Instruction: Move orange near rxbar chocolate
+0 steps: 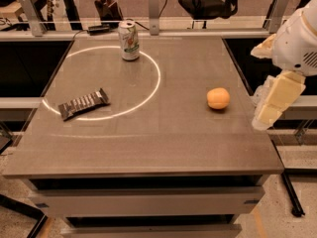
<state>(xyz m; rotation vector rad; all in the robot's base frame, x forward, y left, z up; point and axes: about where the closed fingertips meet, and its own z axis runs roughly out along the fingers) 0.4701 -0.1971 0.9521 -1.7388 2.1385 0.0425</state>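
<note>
The orange (218,98) is a small round fruit resting on the right part of the grey table (148,143). The rxbar chocolate (83,103) is a flat dark wrapper with pale stripes, lying on the left part of the table, far from the orange. My gripper (270,108) hangs at the right edge of the view, just off the table's right side. It is to the right of the orange, a little above table level, and apart from it. It holds nothing that I can see.
A green-and-white soda can (129,40) stands upright at the table's back middle. A bright ring of light (156,81) lies across the table's left half. Metal rails and posts (153,6) run behind the table. Drawers sit below its front edge.
</note>
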